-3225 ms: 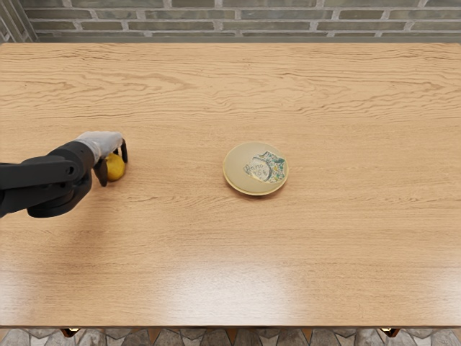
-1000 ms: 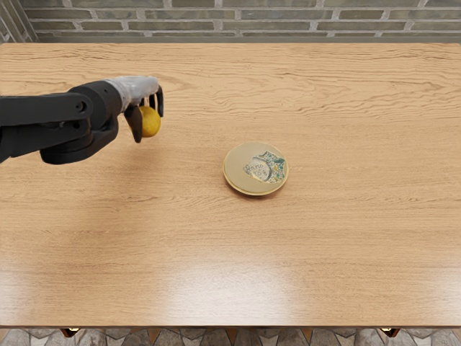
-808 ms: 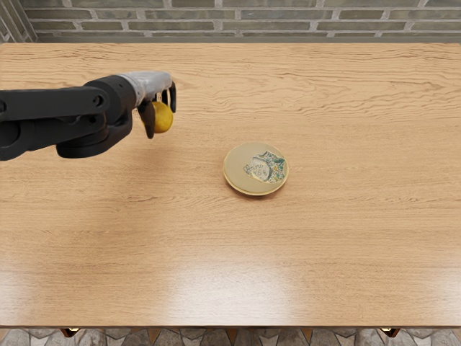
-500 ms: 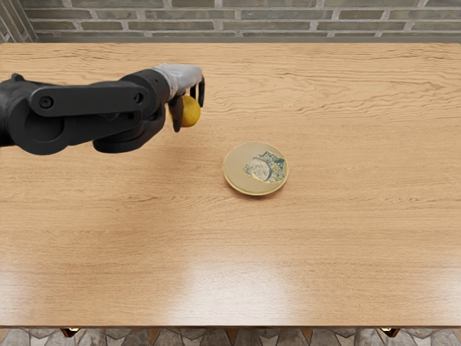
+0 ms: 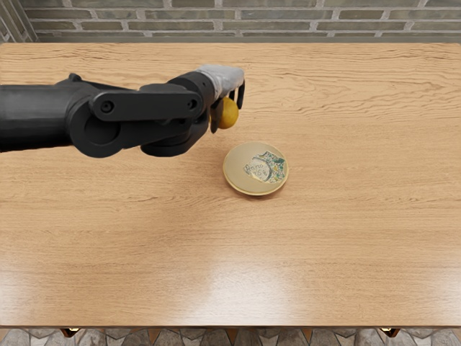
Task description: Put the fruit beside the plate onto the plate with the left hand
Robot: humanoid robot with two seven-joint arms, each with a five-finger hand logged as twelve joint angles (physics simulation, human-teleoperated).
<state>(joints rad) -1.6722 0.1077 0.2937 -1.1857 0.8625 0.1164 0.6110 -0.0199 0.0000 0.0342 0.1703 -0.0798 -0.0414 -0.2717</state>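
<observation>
Fruit, round and yellow-orange point(image 5: 228, 113), sits in the grasp of the left hand point(image 5: 224, 81), a little above and left of the centre of the frame. The hand's pale grey back faces up, and its dark fingers point(image 5: 240, 92) curl down over the fruit, closing on it from above and from the right. Most of the fruit shows between them. The fruit appears lifted off the wooden table point(image 5: 346, 245), though its height above the surface cannot be judged from this 1 view. The plate point(image 5: 232, 170) lies flat on the table at about the centre of the frame, below and to the right of the fruit. It is a small round dish, cream in colour, with a green and blue pattern over its middle and right side, and nothing rests on it. Fruit and plate are near each other but apart: the fruit shows just above and to the left of the plate's upper left rim, not over the dish itself. The left arm point(image 5: 108, 119), thick and black, enters from the left edge and runs across the upper left of the frame to the hand, with a large round joint partway along. A grey brick wall point(image 5: 288, 18) runs along the top edge behind the table. Only 1 arm shows.
</observation>
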